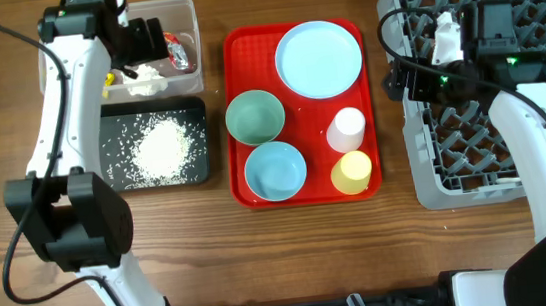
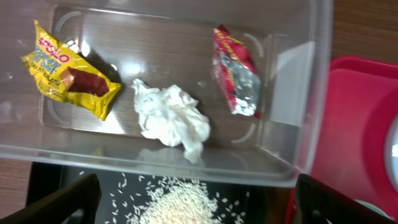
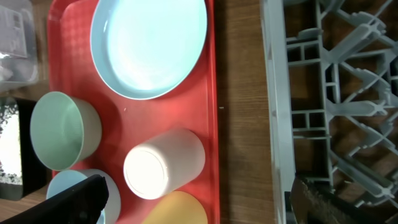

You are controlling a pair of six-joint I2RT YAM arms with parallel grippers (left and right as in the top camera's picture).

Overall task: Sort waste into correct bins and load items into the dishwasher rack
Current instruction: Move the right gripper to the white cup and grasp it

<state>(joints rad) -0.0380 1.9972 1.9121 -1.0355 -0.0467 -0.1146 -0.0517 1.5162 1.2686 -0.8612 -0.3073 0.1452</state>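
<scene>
Robot arms loom closest to the overhead lens, flanking a wooden tabletop (image 1: pixel 313 260). At far left, the left gripper (image 2: pixel 198 182) hangs released, fingers spread with nothing between them, above the clear tub (image 1: pixel 195 50). Inside the tub a yellow wrapper (image 2: pixel 68 68), a crumpled tissue (image 2: pixel 171 118) and a red wrapper (image 2: pixel 236 74) lie apart. Beside the tub, the black tray (image 1: pixel 114 118) holds a heap of rice (image 1: pixel 164 148). At centre, the red serving tray (image 1: pixel 305 120) carries the plate (image 1: pixel 318 59) at its far end, a green bowl (image 1: pixel 254 117) and a blue bowl (image 1: pixel 274 168) on its left side, and a white cup (image 1: pixel 346 129) and a yellow cup (image 1: pixel 351 172) on its right. The right gripper (image 3: pixel 199 183), likewise spread wide and holding nothing, hovers at the left edge of the dishwasher rack (image 1: pixel 424 158), where no dish shows. Loading looks next: the plate appears rigid, smooth and likely slippery, best pinched at its raised rim. The cups seem light, and a grip across the wall should do.
</scene>
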